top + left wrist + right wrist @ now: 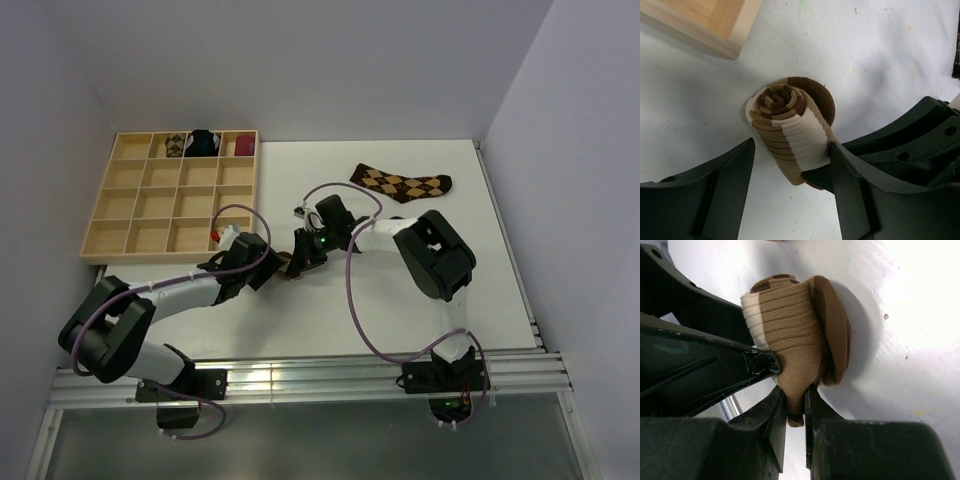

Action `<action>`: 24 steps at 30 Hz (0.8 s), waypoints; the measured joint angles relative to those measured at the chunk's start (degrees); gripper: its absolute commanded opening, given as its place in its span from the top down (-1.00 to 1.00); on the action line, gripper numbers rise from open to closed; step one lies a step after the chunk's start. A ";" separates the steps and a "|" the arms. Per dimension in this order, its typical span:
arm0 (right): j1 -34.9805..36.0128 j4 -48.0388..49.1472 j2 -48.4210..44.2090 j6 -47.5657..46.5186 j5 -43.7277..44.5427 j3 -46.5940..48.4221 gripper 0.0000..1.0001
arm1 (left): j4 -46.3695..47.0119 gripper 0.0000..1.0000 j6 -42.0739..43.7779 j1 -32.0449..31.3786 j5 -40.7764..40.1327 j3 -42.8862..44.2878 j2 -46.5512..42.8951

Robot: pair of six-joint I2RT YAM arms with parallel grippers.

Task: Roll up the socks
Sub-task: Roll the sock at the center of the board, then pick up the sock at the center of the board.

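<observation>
Sock roll points spiral end toward tray, right pincer clamping it, left pincer released.

Rolled striped sock mostly hidden under left gripper and right gripper from above; bundles in tray too small, probably socks.

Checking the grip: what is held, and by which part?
The right gripper pinches the rolled striped sock by a brown fold at its end; the left gripper stands open around it.
</observation>
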 measured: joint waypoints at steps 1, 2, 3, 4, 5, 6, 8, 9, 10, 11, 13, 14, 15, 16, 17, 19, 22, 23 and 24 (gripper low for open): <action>-0.17 0.04 0.20 0.42 -0.50 0.00 1.00 | 0.13 -0.29 -0.35 0.00 -0.02 -0.07 0.02; -0.28 0.07 0.31 0.83 -0.92 0.00 1.00 | 0.20 -0.28 -0.57 0.00 -0.11 -0.09 0.11; -0.37 0.04 0.39 1.27 -1.27 0.00 1.00 | 0.31 -0.26 -0.72 0.00 -0.15 -0.09 0.28; -0.39 0.07 0.46 1.62 -1.44 0.00 1.00 | 0.48 -0.23 -1.05 0.00 -0.24 -0.09 0.57; -0.39 0.04 0.48 1.73 -1.46 0.00 1.00 | 0.72 -0.22 -1.53 0.00 -0.28 -0.09 0.94; -0.39 0.04 0.48 1.86 -1.44 -0.02 1.00 | 1.03 -0.21 -1.84 0.00 -0.26 -0.09 1.31; -0.44 0.07 0.46 1.88 -1.27 -0.15 0.86 | 1.97 -0.14 -2.51 0.02 -0.09 0.00 2.40; -0.50 0.26 0.46 1.90 -1.18 -0.39 0.77 | 2.40 -0.11 -2.95 0.04 0.11 0.11 2.99; -0.57 0.79 0.42 1.92 -1.14 -0.85 0.55 | 2.67 -0.04 -3.13 0.04 0.28 0.24 3.43; -0.63 1.38 0.13 1.97 -0.98 -1.44 0.46 | 2.89 -0.01 -3.39 0.04 0.55 0.42 3.87; -0.63 3.58 -1.40 1.84 -0.02 -3.91 0.26 | 2.99 0.06 -3.41 0.04 1.29 0.98 4.52; -0.63 4.07 -2.47 1.70 0.55 -5.05 0.19 | 2.89 0.07 -3.39 0.00 1.62 1.22 4.72; -0.61 4.35 -3.98 1.33 1.36 -6.62 0.12 | 2.69 0.09 -3.39 0.02 1.64 1.36 4.83; -0.61 4.44 -5.44 1.18 1.97 -7.87 0.00 | 2.47 0.11 -3.37 0.09 1.64 1.51 4.87; -0.59 4.35 -7.58 0.81 3.02 -9.68 -0.04 | 2.25 0.12 -3.37 0.13 1.64 1.60 4.87; -0.44 4.83 -11.72 -0.28 5.51 -12.50 -0.13 | 1.79 0.12 -3.34 0.15 1.64 1.88 4.92; 0.22 6.12 -18.62 -2.69 10.97 -15.67 -0.22 | 0.81 0.13 -3.21 0.15 1.64 2.64 5.25; 0.61 6.95 -20.52 -3.58 13.20 -16.44 -0.24 | 0.63 0.13 -3.10 0.15 1.66 2.80 5.29; 1.05 7.82 -21.92 -4.44 14.84 -17.05 -0.28 | 0.50 0.13 -3.06 0.17 1.64 2.91 5.35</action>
